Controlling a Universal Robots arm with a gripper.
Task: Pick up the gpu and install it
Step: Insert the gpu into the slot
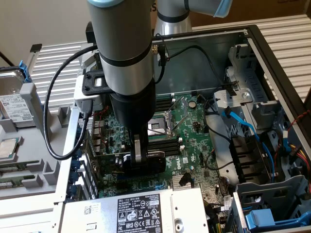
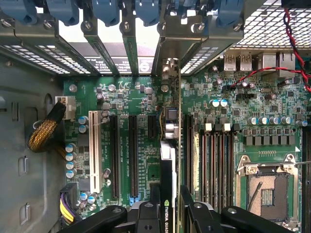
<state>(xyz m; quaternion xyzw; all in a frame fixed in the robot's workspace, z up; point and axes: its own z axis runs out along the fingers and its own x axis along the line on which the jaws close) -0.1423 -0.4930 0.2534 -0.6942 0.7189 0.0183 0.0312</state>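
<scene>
The gpu stands on edge over the green motherboard, seen as a thin card with a black cooler block and a green board edge. Its metal bracket reaches the rear slot openings of the case. My gripper is shut on it, one black finger on each side. In the exterior view the gripper hangs straight down inside the open computer case, with the black gpu low above the motherboard near the expansion slots. Whether the card sits in a slot, I cannot tell.
An empty CPU socket and memory slots lie beside the card, a white slot on its other side. The power supply, blue cables and a drive cage crowd the case. A hard drive lies outside.
</scene>
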